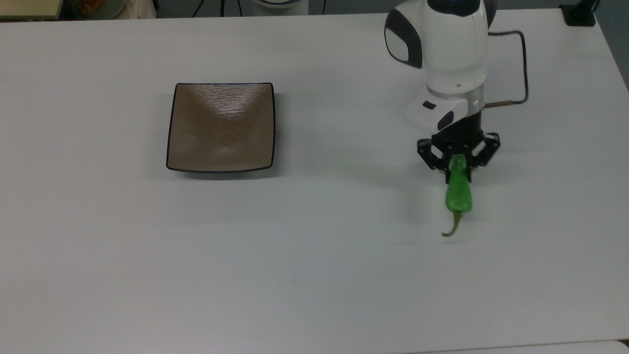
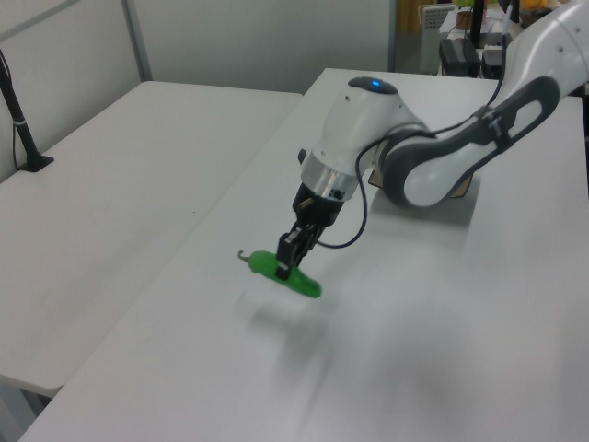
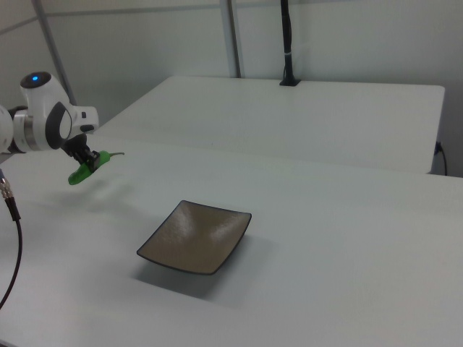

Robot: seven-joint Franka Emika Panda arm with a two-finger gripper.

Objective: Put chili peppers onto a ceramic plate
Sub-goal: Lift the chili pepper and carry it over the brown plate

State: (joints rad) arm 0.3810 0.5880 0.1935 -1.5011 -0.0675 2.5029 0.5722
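Observation:
My gripper [image 1: 458, 166] [image 2: 287, 265] [image 3: 88, 163] is shut on the bright green chili pepper [image 1: 458, 194] [image 2: 294, 277] [image 3: 87, 170] and holds it in the air above the white table, its shadow showing below. The olive stem [image 1: 453, 227] points toward the top view's bottom. The square brown ceramic plate [image 1: 221, 127] [image 3: 195, 236] lies bare on the table, far toward the top view's left of the gripper. In the left view the arm hides most of the plate [image 2: 467, 186].
The white table [image 1: 314, 275] spreads wide around the plate. A black cable [image 1: 521, 64] loops behind the arm. A second white table [image 2: 120, 175] stands alongside, with a black post [image 3: 287, 43] on it.

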